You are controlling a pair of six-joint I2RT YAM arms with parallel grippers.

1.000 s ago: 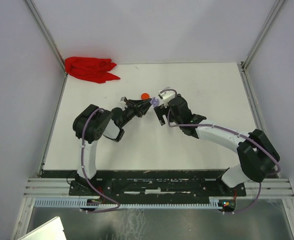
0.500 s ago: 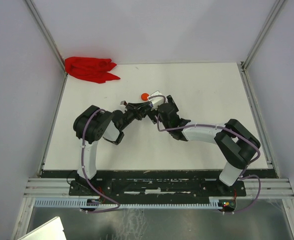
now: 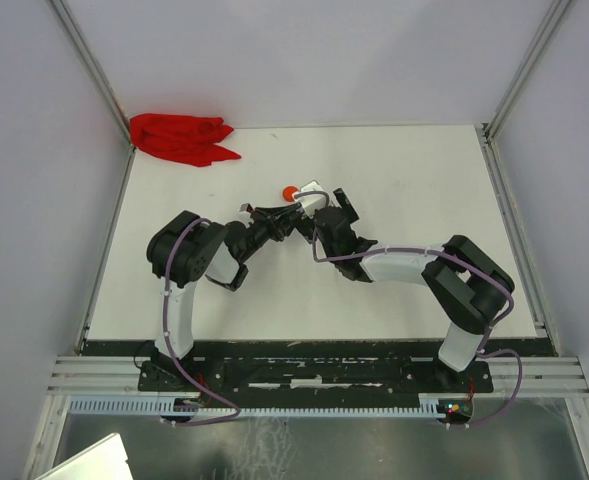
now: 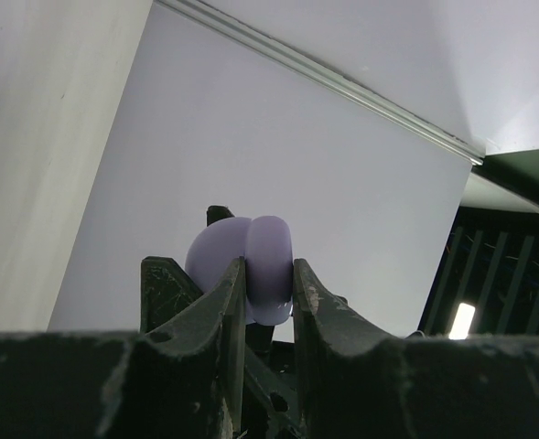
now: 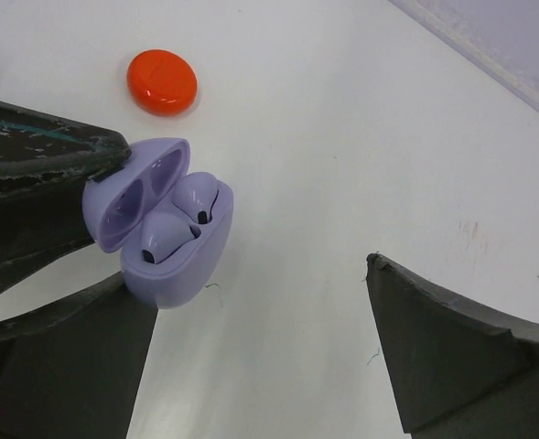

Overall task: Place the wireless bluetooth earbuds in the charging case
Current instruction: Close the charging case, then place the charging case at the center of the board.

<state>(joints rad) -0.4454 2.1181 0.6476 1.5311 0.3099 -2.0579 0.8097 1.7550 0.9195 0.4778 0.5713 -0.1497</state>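
Note:
My left gripper (image 4: 267,264) is shut on a purple charging case (image 4: 251,258) and holds it above the table. In the right wrist view the case (image 5: 176,263) has its lid open, and two purple earbuds (image 5: 168,234) sit in its wells. The left gripper's dark fingers (image 5: 40,160) clamp the case from the left. My right gripper (image 5: 251,274) stands open, its left finger right beside the case, with nothing between its fingers. From the top, both grippers meet at mid-table, the left gripper (image 3: 290,222) under the right gripper (image 3: 314,212), which hides the case.
A round orange-red disc (image 5: 162,81) lies on the white table (image 5: 361,137) just beyond the case, also seen from the top as the disc (image 3: 289,192). A crumpled red cloth (image 3: 179,138) lies at the far left corner.
The right arm has swung left and folded in, bringing its open gripper over the case, which it now covers from the top. The left arm has barely moved.

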